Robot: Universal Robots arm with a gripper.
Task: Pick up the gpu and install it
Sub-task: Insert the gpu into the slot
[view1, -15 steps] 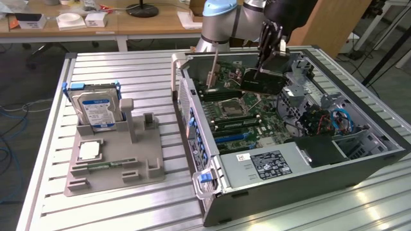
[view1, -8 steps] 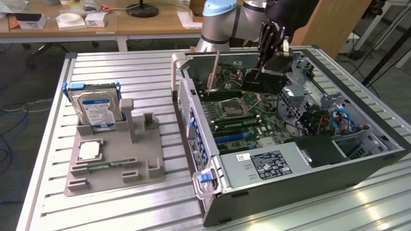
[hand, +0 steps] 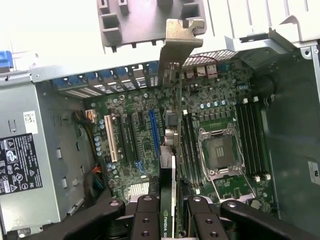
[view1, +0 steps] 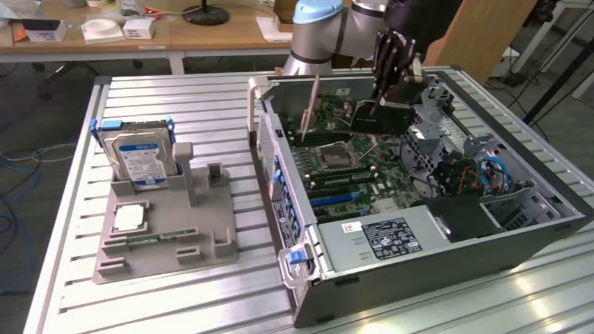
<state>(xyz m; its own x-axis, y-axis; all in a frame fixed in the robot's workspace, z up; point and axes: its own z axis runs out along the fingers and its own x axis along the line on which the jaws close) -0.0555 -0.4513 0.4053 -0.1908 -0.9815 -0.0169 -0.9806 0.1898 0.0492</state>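
Gripper (view1: 382, 101) partly closed, my fingers clamped on both faces of the gpu (view1: 376, 118). Card hangs on edge inside the open computer case (view1: 519, 233), over the motherboard (view1: 357, 170), with its metal bracket (hand: 182, 40) toward the case's rear wall.

Case (view1: 446, 278) open on top — clear drop to the motherboard (view1: 371, 174) around the bare socket (view1: 332, 154). Power supply (view1: 385, 236), blue cables (view1: 492, 174) and metal cage (view1: 429, 115) crowd the exterior view's right; tool (view1: 380, 103) gripping the gpu (view1: 382, 120) hangs just beside the cage. Desk (view1: 186, 97) strip between case and grey rack (view1: 167, 243) lies bare.
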